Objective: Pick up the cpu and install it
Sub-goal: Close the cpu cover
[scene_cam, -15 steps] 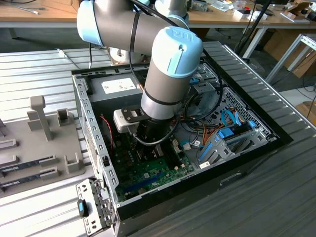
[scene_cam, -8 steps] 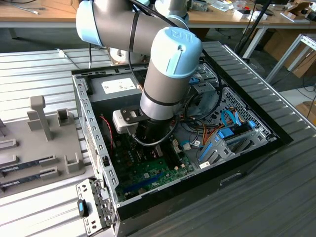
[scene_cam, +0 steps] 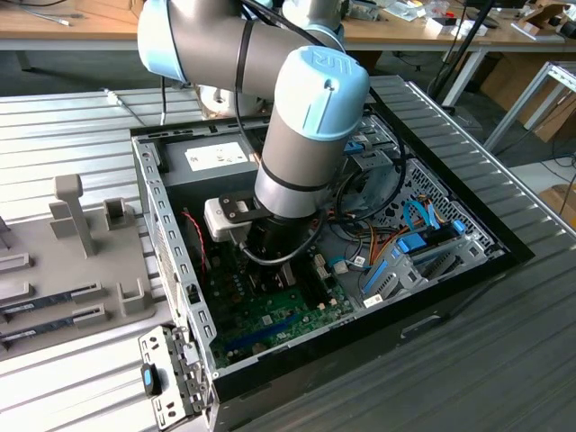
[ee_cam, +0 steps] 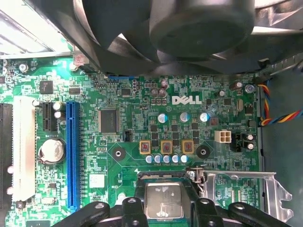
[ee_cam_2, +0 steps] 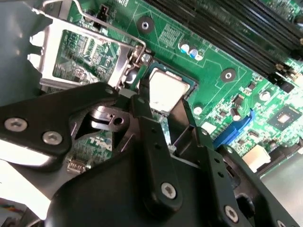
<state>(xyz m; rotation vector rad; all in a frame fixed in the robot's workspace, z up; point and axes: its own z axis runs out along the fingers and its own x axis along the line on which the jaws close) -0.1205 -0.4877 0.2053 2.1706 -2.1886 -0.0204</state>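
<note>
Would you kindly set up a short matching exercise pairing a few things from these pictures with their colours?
Things:
1. cpu
2. long expansion slot
3. motherboard
4. coin battery

Colours:
A. green
B. silvery-grey top
C. blue
D. shiny round silver

Pairs: 1-B, 2-C, 3-A, 4-D

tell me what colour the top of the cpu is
Silvery grey, with a thin green rim; the cpu shows best in the second wrist view.

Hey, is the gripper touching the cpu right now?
Cannot tell. In the second wrist view the gripper straddles the cpu at the socket, but no view plainly shows contact or a gap.
</note>
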